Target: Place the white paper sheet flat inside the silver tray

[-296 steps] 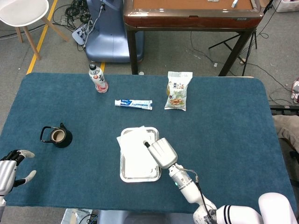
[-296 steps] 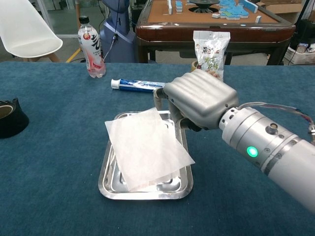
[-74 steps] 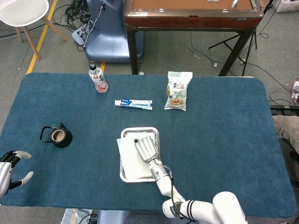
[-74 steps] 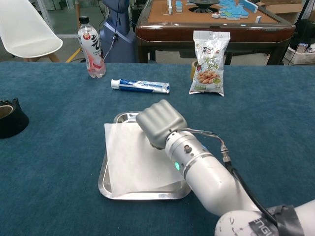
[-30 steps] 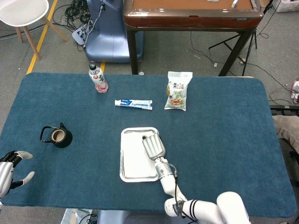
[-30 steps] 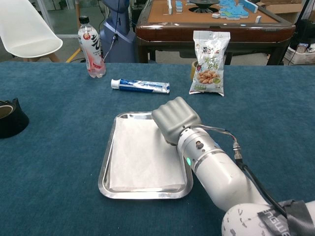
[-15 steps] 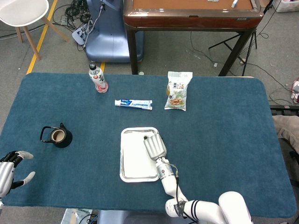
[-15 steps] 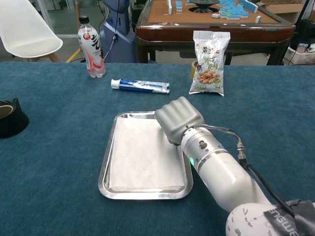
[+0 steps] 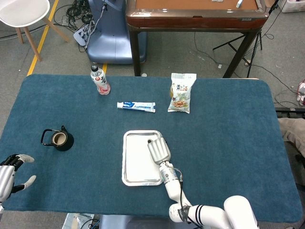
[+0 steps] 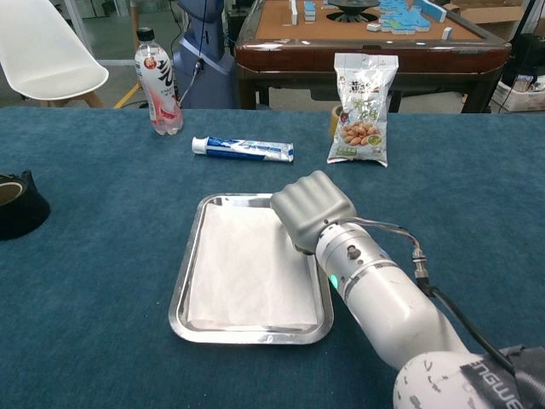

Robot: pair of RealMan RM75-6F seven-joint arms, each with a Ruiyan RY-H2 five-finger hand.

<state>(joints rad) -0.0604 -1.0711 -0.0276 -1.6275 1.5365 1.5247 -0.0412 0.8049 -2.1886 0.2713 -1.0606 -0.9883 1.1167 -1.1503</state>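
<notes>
We see the white paper sheet (image 10: 251,271) lying flat inside the silver tray (image 10: 182,285); our right hand (image 10: 311,209), fingers curled together, rests at its edge, so only withdrawal remains.

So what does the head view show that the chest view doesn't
Only the head view shows the left robot hand, open off the table's near left corner, and the whole black pitcher. Only the chest view shows the blue tiles on the brown table behind. Both show the right robot hand, fingers curled, over the right edge of the silver tray, the white paper sheet lying flat inside it, plus the bottle, toothpaste and snack bag.
</notes>
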